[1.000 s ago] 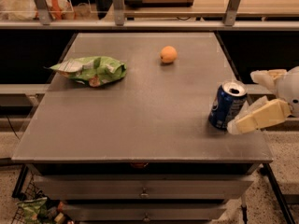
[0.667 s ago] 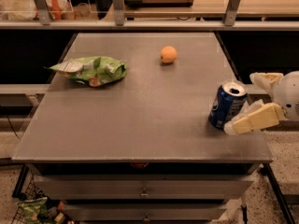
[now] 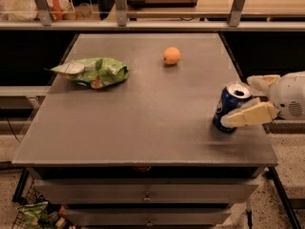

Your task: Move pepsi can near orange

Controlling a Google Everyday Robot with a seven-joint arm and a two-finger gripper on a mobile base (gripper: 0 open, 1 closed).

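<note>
The pepsi can [image 3: 227, 107], dark blue with a silver top, stands upright near the right edge of the grey table [image 3: 143, 113]. The orange [image 3: 172, 55] lies at the far middle of the table, well away from the can. My gripper [image 3: 236, 102] reaches in from the right with its cream fingers on either side of the can. One finger [image 3: 249, 115] crosses the can's near side and the other [image 3: 260, 82] sits behind its far right. The fingers look spread and open around the can, which rests on the table.
A green snack bag [image 3: 93, 71] lies at the far left of the table. A shelf with rails [image 3: 143, 25] runs along the back. Drawers [image 3: 145, 194] sit under the front edge. The floor drops off to the right of the table.
My gripper has slid a little to the left, so its fingers reach further around the can. The can, the orange and the bag have not moved.
</note>
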